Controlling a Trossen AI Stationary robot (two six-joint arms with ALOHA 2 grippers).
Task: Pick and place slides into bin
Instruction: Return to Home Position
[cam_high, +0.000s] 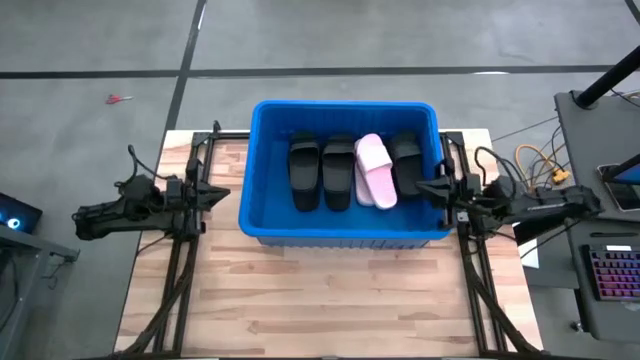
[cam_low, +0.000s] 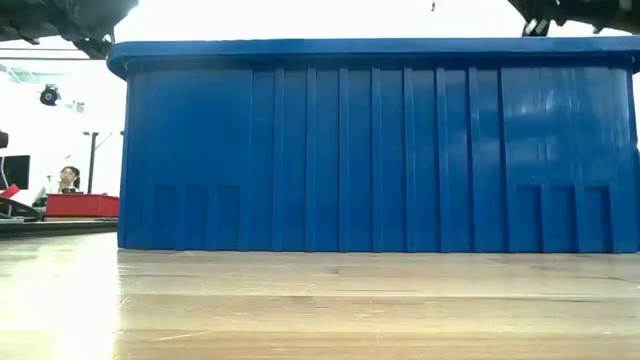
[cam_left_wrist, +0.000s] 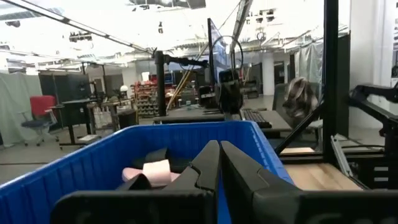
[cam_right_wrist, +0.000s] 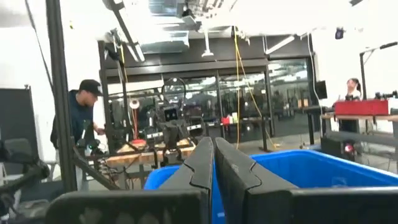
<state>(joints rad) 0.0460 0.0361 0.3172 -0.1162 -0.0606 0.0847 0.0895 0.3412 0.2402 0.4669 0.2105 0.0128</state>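
Note:
The blue bin stands on the wooden table. Inside it lie three black slides and two overlapping pale pink slides, side by side on the bin's floor. My left gripper is shut and empty just outside the bin's left wall. My right gripper is shut and empty at the bin's right rim. The left wrist view shows the pink slides past my shut fingers. The right wrist view shows the bin's rim past shut fingers.
The bin fills the low view, with bare table in front of it. Arm frames stand at both table sides. A desk with a keyboard is off the right. People stand in the room beyond.

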